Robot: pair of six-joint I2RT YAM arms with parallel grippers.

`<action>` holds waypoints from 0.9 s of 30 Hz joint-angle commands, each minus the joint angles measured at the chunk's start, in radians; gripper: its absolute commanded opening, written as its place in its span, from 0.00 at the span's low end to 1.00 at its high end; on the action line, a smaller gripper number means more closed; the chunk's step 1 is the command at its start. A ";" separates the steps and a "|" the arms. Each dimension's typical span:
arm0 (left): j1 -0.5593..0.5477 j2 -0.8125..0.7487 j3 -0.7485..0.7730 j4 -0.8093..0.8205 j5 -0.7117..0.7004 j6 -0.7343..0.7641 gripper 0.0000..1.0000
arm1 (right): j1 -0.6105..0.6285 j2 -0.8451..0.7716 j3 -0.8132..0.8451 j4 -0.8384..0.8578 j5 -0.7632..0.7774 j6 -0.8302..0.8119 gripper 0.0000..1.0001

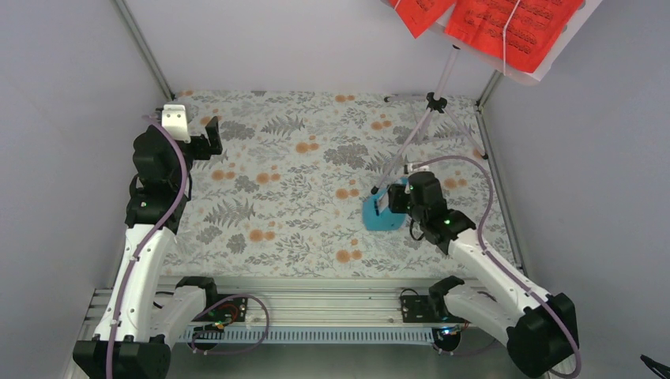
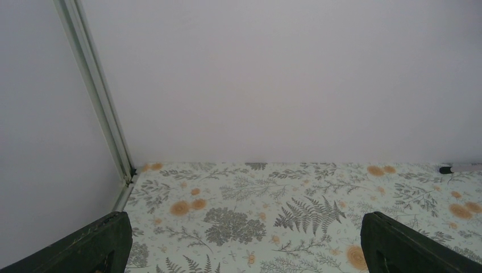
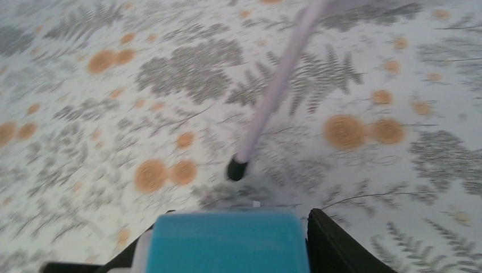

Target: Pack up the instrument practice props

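Closest to the right wrist camera, a light-blue metronome (image 3: 227,242) was seen gripped by the right gripper (image 1: 391,205), a dark finger (image 3: 335,244) pressed to each flank. It was held right of centre above the fern-and-flower cloth (image 1: 300,197), with a white part showing on the side turned toward the left arm. Which way its wedge tapered could not be told.

Just beyond it, the black-capped foot (image 3: 237,169) of one leg of the pale lilac music stand (image 1: 430,106) was planted on the cloth, close to the metronome but apart from it. That leg was angled back and to the right to the tripod hub. From the hub the pole was carried up toward the overhead camera. Bright red pages (image 1: 506,24) printed with black notes were displayed on the desk at the top.

At far left, the left gripper (image 2: 244,250) was held above the cloth with its fingers spread wide and nothing between them, pointed at the back wall (image 2: 284,85).
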 commanded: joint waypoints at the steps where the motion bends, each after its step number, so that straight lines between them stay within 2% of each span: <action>1: -0.002 0.006 -0.012 0.000 0.002 -0.001 1.00 | 0.137 -0.043 0.031 0.020 0.008 0.051 0.35; 5: -0.002 0.009 -0.012 -0.001 -0.001 0.000 1.00 | 0.271 -0.030 0.025 0.062 0.033 0.053 0.35; 11: -0.002 0.007 -0.017 0.002 -0.007 0.000 1.00 | 0.442 0.039 0.032 0.231 0.066 -0.016 0.35; 19: -0.002 0.011 -0.021 0.005 -0.011 0.002 1.00 | 0.522 0.228 0.072 0.475 -0.039 -0.216 0.36; 27: -0.002 0.011 -0.022 0.006 -0.010 0.001 1.00 | 0.536 0.416 0.154 0.601 -0.138 -0.391 0.36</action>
